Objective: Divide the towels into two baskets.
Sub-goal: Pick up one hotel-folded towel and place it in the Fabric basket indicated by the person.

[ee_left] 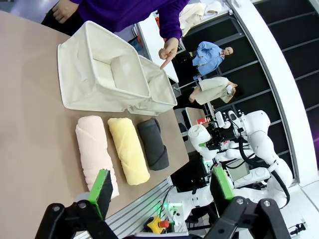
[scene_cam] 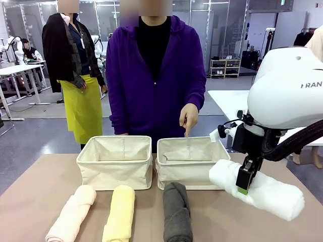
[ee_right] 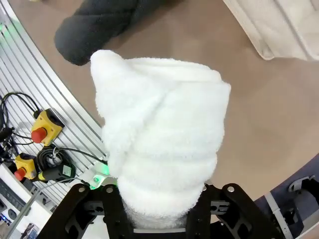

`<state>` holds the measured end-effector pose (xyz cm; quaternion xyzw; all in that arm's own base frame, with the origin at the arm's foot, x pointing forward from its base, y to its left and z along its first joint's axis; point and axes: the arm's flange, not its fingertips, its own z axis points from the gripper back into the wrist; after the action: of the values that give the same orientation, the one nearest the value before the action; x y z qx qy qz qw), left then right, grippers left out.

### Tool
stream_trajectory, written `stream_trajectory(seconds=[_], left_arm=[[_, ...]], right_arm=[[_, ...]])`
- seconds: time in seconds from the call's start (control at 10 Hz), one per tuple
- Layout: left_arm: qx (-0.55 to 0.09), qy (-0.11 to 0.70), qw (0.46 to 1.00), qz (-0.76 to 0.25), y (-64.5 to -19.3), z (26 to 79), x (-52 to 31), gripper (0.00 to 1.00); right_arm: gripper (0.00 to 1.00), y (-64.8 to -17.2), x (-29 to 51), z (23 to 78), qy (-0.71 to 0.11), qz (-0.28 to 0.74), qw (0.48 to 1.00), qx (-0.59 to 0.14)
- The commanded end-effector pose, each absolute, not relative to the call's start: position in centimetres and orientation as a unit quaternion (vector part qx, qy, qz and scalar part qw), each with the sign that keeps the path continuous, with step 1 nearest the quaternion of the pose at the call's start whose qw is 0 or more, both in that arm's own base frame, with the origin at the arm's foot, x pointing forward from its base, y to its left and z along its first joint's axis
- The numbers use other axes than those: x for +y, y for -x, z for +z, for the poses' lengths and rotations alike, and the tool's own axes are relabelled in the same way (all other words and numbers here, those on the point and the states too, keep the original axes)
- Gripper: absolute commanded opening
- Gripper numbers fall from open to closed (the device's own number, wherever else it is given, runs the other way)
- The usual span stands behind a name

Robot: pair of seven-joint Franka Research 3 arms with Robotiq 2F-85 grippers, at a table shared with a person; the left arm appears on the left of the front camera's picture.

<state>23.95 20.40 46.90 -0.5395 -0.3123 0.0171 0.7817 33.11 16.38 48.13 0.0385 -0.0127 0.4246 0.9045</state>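
Early stage, nothing sorted yet: right gripper (scene_cam: 246, 184) clenched on white towel (scene_cam: 275, 195) just beside empty right basket (scene_cam: 192, 177); left gripper (ee_left: 162, 191) released; pink towel (scene_cam: 73, 214), yellow towel (scene_cam: 119, 214), grey towel (scene_cam: 177, 214) lying on table (scene_cam: 30, 191); left basket (scene_cam: 115, 172) empty too.

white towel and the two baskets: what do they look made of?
The white towel: likely terry or fleecy cloth, matte; fuzzy nap, and it squashes where the right end effector clamps it. The left basket and the right basket: probably canvas or cotton, cream, matte; stitched seams, soft creased walls. The exact fibre can't be told.
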Motion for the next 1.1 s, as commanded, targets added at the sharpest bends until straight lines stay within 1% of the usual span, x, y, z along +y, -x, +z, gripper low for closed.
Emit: stream_trajectory(seconds=[0.0,0.3,0.4,0.6,0.7,0.8,0.9,1.0], left_arm=[[-0.321,0.544,0.775,0.007,-23.8,47.0,20.6,1.00],[-0.321,0.544,0.775,0.007,-23.8,47.0,20.6,1.00],[-0.321,0.544,0.775,0.007,-23.8,47.0,20.6,1.00],[-0.321,0.544,0.775,0.007,-23.8,47.0,20.6,1.00],[-0.321,0.544,0.775,0.007,-23.8,47.0,20.6,1.00],[-0.321,0.544,0.775,0.007,-23.8,47.0,20.6,1.00],[-0.321,0.544,0.775,0.007,-23.8,47.0,20.6,1.00],[-0.321,0.544,0.775,0.007,-23.8,47.0,20.6,1.00]], right_arm=[[0.36,-32.7,16.0,48.3,-0.035,0.409,0.912,-0.011],[0.37,-33.1,16.2,48.0,-0.039,0.420,0.907,-0.011],[0.37,-35.1,17.7,49.7,-0.016,0.498,0.867,-0.021],[0.37,-40.4,21.0,52.5,0.014,0.635,0.772,-0.015],[0.37,-42.6,22.8,53.3,0.034,0.682,0.731,-0.017],[0.37,-45.1,24.2,53.6,0.056,0.715,0.697,0.002],[0.37,-47.2,25.3,53.6,0.071,0.761,0.645,0.010],[0.37,-49.0,26.3,53.6,0.069,0.796,0.601,0.013]])
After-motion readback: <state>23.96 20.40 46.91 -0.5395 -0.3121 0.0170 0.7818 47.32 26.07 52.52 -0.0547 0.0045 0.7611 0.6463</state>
